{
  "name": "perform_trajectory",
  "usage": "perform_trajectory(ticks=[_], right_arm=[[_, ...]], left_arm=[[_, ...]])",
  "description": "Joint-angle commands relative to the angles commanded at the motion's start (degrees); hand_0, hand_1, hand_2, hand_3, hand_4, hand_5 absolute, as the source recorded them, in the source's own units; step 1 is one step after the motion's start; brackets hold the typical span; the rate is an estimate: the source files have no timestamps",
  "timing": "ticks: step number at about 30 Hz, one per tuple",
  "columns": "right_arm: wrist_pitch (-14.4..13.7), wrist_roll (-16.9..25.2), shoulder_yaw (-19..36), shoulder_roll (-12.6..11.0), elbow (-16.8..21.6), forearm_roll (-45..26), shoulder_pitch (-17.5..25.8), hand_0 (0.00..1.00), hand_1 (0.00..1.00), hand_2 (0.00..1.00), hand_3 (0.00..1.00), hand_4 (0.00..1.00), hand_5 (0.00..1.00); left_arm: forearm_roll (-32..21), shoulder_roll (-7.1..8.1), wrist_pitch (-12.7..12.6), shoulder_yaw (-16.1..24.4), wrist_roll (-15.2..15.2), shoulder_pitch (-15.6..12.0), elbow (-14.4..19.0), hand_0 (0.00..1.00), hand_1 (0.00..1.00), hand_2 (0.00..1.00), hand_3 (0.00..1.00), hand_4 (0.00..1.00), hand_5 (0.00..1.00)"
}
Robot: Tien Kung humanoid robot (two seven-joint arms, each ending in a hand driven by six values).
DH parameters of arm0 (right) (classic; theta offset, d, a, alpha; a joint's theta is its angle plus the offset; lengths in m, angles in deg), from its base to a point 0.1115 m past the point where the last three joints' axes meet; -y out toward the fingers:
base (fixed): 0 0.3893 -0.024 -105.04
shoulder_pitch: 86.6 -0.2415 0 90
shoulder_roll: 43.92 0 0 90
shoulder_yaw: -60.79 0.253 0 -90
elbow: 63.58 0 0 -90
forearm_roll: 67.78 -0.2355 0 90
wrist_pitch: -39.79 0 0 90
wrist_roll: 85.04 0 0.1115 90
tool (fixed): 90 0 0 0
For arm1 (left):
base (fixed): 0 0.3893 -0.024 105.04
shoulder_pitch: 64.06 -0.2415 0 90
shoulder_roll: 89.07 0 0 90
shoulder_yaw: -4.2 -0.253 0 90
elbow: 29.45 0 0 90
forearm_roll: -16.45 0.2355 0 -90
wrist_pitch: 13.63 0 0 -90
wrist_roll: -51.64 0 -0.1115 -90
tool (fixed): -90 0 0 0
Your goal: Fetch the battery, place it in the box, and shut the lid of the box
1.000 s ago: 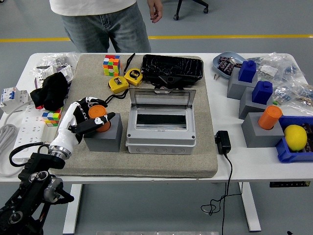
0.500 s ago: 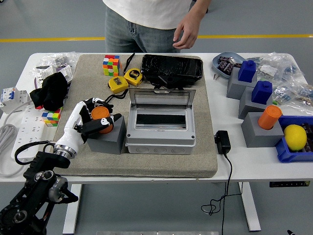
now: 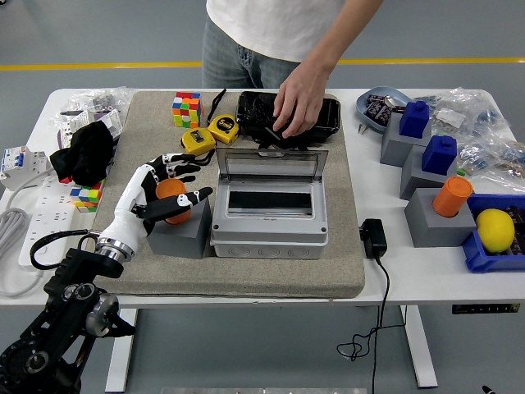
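**At the left of the mat, the hand spreads around the orange battery**

On the grey block (image 3: 176,232) at the left side of the mat (image 3: 328,271), the orange battery (image 3: 170,199) stands upright in its socket, with its long axis vertical. The left hand (image 3: 164,190) comes to it from the lower left. Its fingers (image 3: 182,161) are spread wide: some reach over the far side of the battery, and the thumb lies across its near right side. I judge that the hand holds nothing at this moment, because the fingers look extended and not curled on the cylinder.

The grey box (image 3: 270,212) stands just to the right of the block, almost touching it. Its clear lid (image 3: 271,166) is raised toward the far side, so the opening is free. From the battery, the box lies directly to the right, and this is the relation that matters: the battery must go up along its own axis first, then to the right.

The right hand is not in view, so the left one is clearly the nearer.

At the far side, a person's hand (image 3: 299,103) rests on the black case (image 3: 261,111) behind the box.
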Motion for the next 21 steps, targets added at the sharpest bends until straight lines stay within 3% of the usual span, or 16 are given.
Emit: perform_trajectory(ticks=[15, 16, 21], right_arm=[[-0.01, 0.05, -0.08, 0.02, -0.06, -0.19, 0.03, 0.759, 0.700, 0.718, 0.761, 0.998, 0.998], [-0.02, 0.05, -0.11, 0.02, -0.06, -0.22, 0.04, 0.759, 0.701, 0.718, 0.761, 0.998, 0.998], [-0.02, 0.09, -0.21, 0.00, -0.07, -0.37, 0.05, 0.759, 0.701, 0.718, 0.761, 0.998, 0.998]], left_arm=[[-0.49, 0.17, -0.40, -2.05, 0.09, 0.38, -1.39, 0.647, 0.730, 0.577, 0.623, 0.998, 0.002], [-0.15, 0.19, -0.43, -2.11, 0.15, 0.40, -1.31, 0.508, 0.585, 0.424, 0.439, 0.998, 0.002], [1.07, 0.23, -1.26, -2.47, 0.20, 0.47, -1.04, 0.508, 0.585, 0.424, 0.439, 0.998, 0.002]])
